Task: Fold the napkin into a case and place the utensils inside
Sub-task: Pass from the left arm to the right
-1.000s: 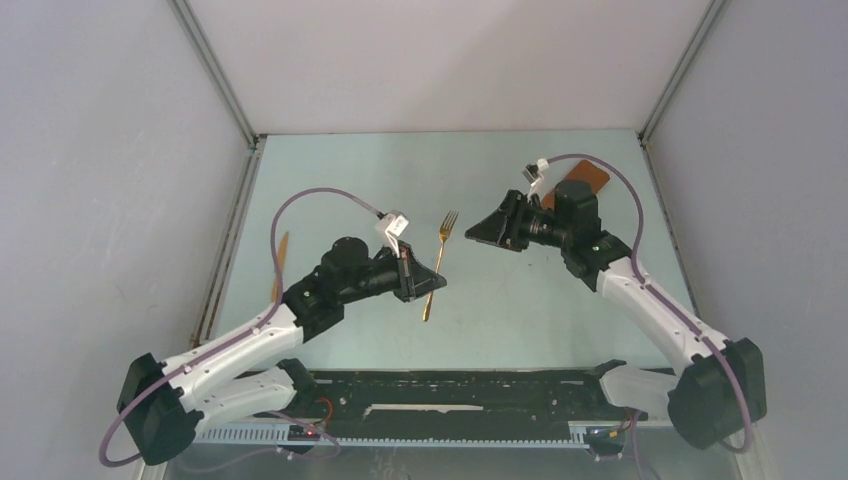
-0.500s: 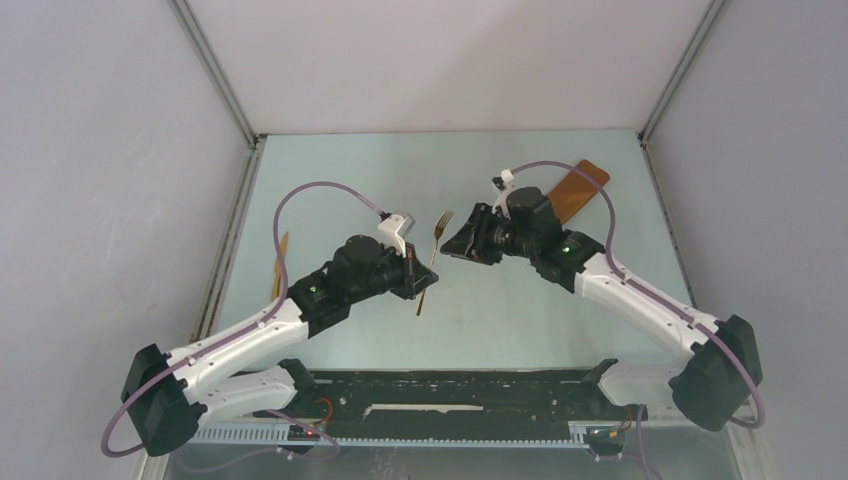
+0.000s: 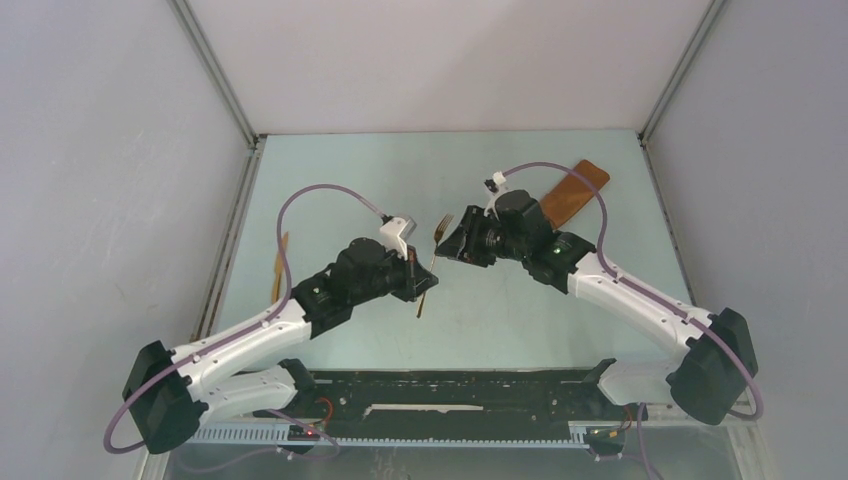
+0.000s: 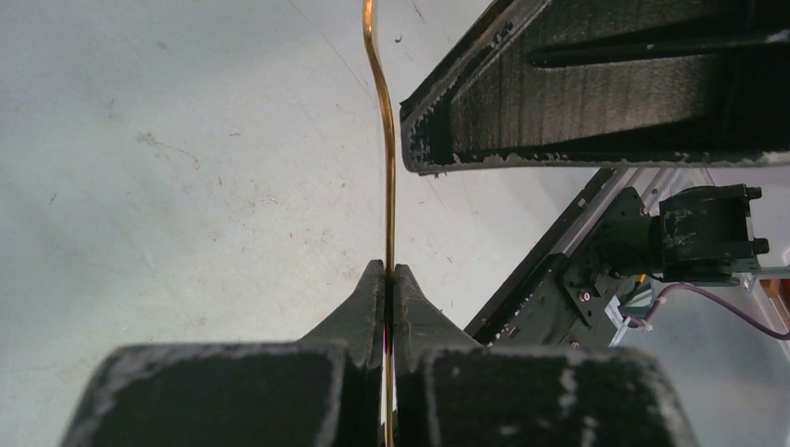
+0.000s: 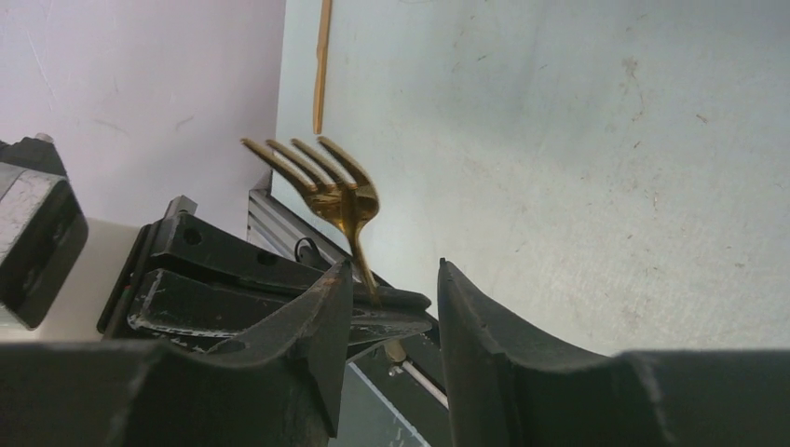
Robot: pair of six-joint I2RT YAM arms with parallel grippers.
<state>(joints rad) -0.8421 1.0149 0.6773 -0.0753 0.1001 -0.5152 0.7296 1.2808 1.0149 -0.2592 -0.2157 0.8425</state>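
pale green table (image 3: pixel 400 160) below, and the left gripper (image 4: pixel 389 277) is clamped tight on the fork (image 5: pixel 326 186) handle. right gripper (image 5: pixel 393 279), jaws half apart, straddles the fork's neck, gripping nothing. the case (image 3: pixel 574 190) lies well beyond the fork. right should close squarely before left lets go.

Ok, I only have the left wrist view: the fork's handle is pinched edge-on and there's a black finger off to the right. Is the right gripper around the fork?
Observer: Yes. The right wrist view shows the right gripper with its jaws apart on either side of the fork, just below the tines and not closed on it.
Operator: Where is the case?
Observer: The case lies at the far right of the table, behind the right arm.
Operator: Any other utensil out?
Observer: A second utensil lies along the table's left edge, apart from both arms.
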